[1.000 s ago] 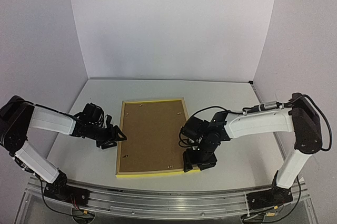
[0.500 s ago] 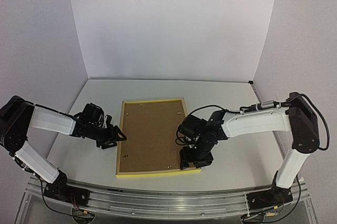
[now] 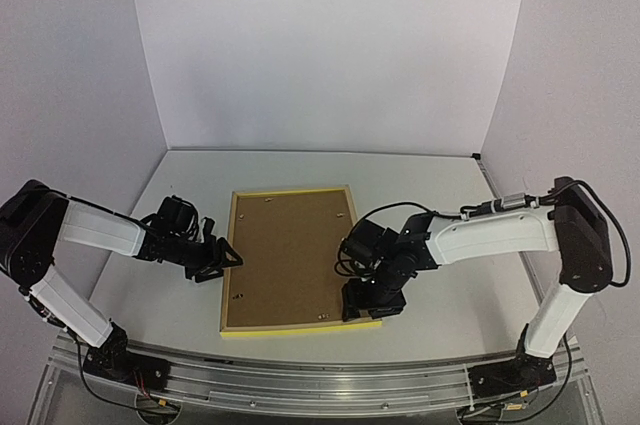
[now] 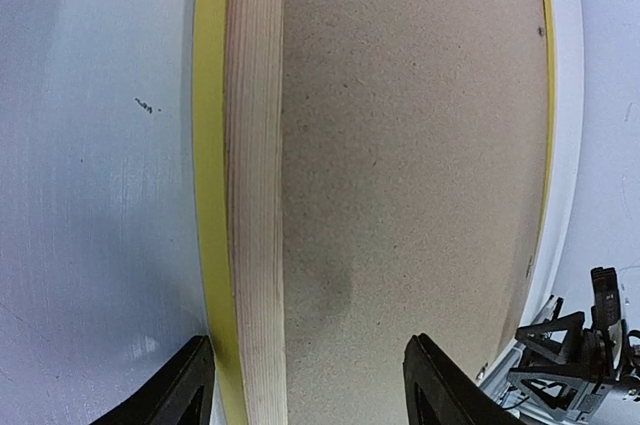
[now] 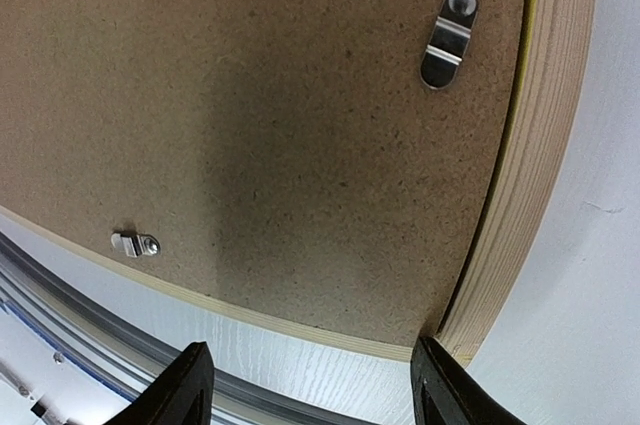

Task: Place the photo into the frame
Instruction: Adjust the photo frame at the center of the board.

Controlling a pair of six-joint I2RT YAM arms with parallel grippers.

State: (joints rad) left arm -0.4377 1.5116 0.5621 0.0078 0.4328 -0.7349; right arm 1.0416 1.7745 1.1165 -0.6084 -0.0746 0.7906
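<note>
Frame [image 3: 290,328] lies face-down mid-table, one short end by the near edge, with the backing board [image 3: 290,255] up and a metal clip [image 5: 447,38] on it. Photo not visible, can't tell if it's under the board. Left gripper [image 3: 222,257] is spread, straddling the frame's left rail. Right gripper [image 3: 365,307] is spread over the near right corner. Risk: a finger snags the rail and skids the frame toward the near edge. No readable text.
</note>
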